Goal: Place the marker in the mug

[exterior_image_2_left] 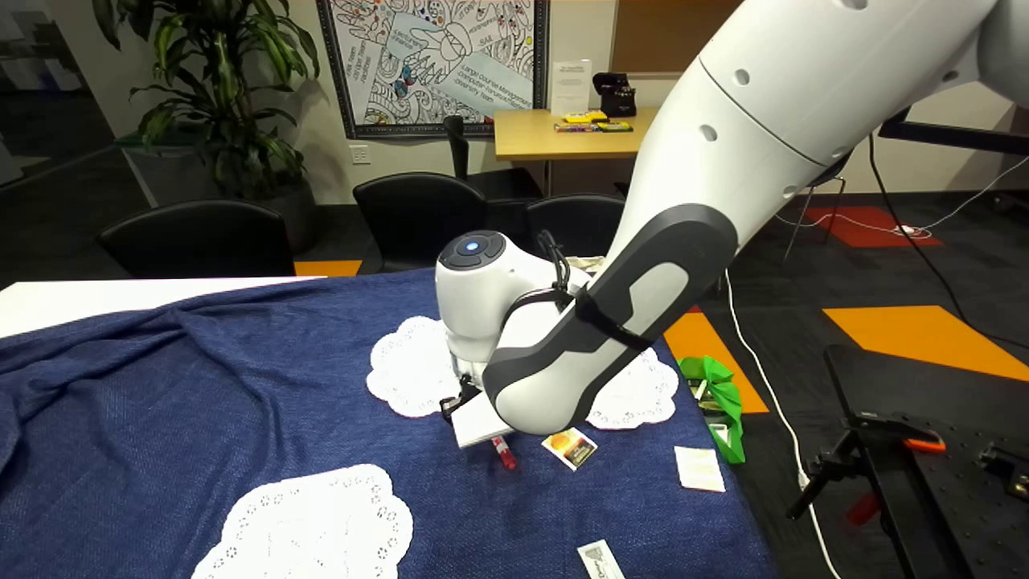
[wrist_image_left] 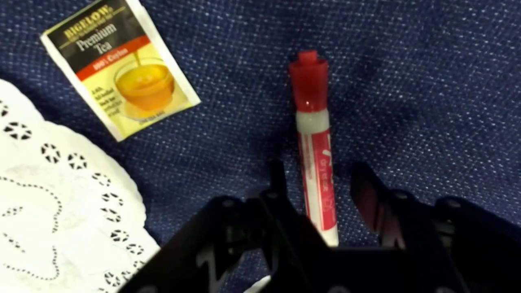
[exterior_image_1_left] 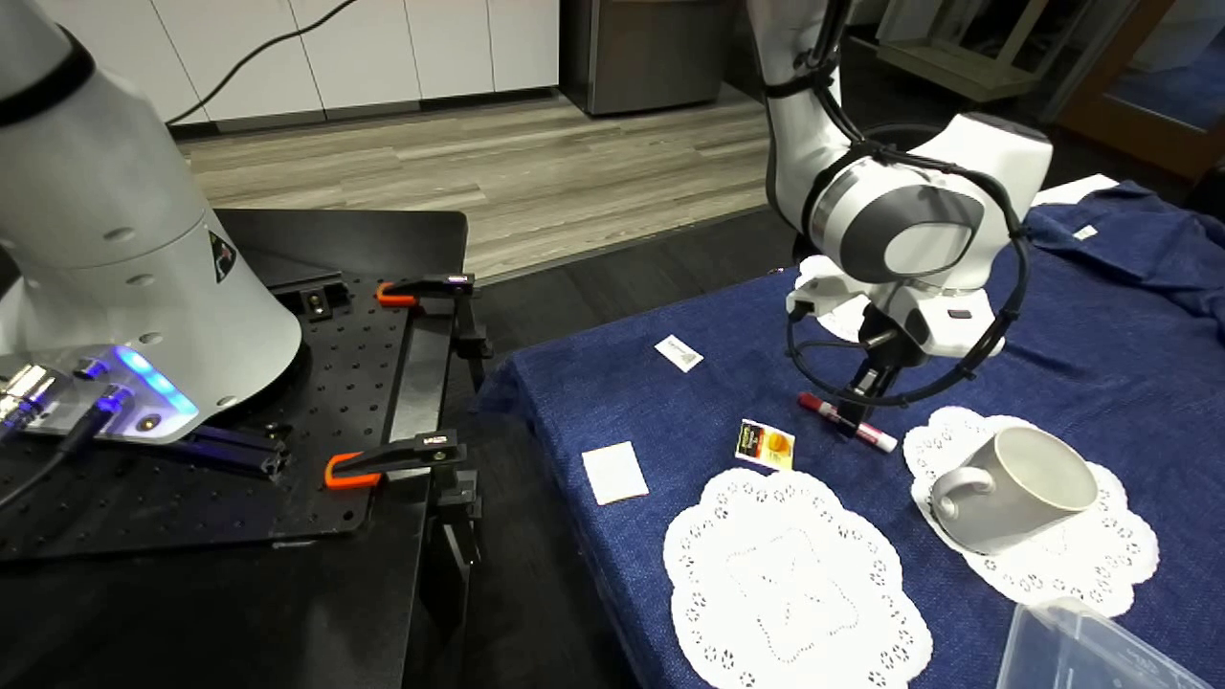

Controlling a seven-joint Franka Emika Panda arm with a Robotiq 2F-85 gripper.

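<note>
The red marker with a white end lies on the blue cloth; it shows in both exterior views (exterior_image_1_left: 871, 434) (exterior_image_2_left: 505, 455) and in the wrist view (wrist_image_left: 313, 122), red cap pointing away from the gripper. My gripper (wrist_image_left: 318, 169) is open, with a finger on each side of the marker's body and gaps between. In an exterior view the gripper (exterior_image_1_left: 852, 413) is low over the marker. The pale grey mug (exterior_image_1_left: 1005, 502) stands on a lacy doily beside the marker, handle toward the robot base. In an exterior view the arm hides the mug.
A yellow tea packet (exterior_image_1_left: 766, 445) lies near the marker, toward the robot base. A large doily (exterior_image_1_left: 785, 574), a white paper square (exterior_image_1_left: 614, 472) and a small white packet (exterior_image_1_left: 679, 353) lie around it. A clear plastic container (exterior_image_1_left: 1091, 651) is near the mug.
</note>
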